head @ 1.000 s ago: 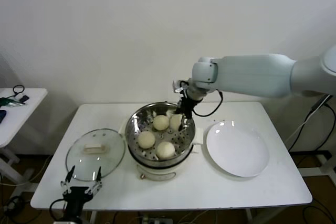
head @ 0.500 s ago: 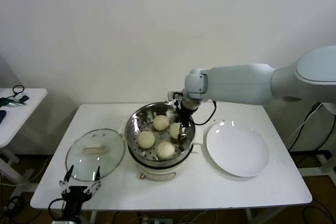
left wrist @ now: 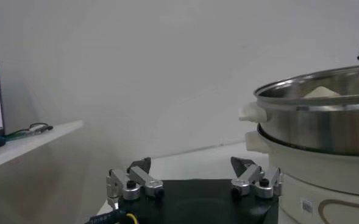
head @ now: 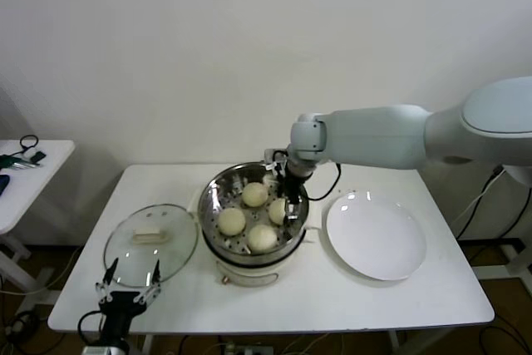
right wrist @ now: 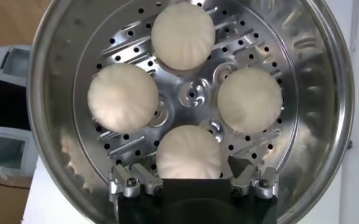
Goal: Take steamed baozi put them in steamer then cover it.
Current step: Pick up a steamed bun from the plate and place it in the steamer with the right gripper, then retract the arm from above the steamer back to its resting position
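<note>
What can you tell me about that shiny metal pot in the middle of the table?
The steamer is a round pot of polished steel on a white base with side handles, standing upright on the white table between the glass cover and the white plate. It is uncovered. Its perforated tray holds four pale baozi, spaced around the centre. The right gripper reaches inside, open, around the right-hand baozi.

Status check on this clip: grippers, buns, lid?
Right gripper open over fourth baozi, all four in steamer. Left gripper open, parked near table edge. Cover off, beside steamer. Nothing blocking.
</note>
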`<action>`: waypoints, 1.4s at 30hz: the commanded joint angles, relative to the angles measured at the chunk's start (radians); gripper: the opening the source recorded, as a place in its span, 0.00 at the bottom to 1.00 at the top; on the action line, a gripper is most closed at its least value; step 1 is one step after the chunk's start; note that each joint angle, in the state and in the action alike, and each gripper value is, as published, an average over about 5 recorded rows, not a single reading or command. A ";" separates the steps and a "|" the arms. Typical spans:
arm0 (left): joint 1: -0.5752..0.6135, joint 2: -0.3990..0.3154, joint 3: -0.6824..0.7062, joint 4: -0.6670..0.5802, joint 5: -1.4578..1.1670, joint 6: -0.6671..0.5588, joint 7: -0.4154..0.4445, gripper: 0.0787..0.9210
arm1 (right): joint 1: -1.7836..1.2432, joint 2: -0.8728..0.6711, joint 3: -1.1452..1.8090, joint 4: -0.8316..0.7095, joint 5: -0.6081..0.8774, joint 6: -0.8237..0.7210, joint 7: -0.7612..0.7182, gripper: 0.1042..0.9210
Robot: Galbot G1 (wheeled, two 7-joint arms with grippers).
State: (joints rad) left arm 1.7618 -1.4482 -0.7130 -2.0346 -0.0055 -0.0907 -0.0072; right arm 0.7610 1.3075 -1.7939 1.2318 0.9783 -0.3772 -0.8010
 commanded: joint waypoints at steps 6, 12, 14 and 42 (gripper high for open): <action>-0.001 -0.001 -0.003 -0.006 0.004 0.005 -0.002 0.88 | 0.066 -0.134 0.077 0.037 -0.007 0.049 -0.017 0.88; -0.012 -0.006 -0.011 -0.001 0.016 0.005 -0.009 0.88 | 0.080 -0.286 0.135 0.113 -0.056 0.179 0.182 0.88; -0.018 -0.009 -0.014 0.002 0.025 0.003 -0.012 0.88 | 0.067 -0.342 0.162 0.147 -0.063 0.225 0.268 0.88; -0.063 -0.033 -0.037 -0.049 0.273 0.057 -0.011 0.88 | -1.309 -0.778 1.520 0.433 -0.318 0.363 0.732 0.88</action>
State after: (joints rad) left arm 1.7032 -1.4843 -0.7443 -2.0727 0.1483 -0.0507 -0.0165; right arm 0.0574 0.6222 -0.8816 1.5904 0.7518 -0.0553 -0.1913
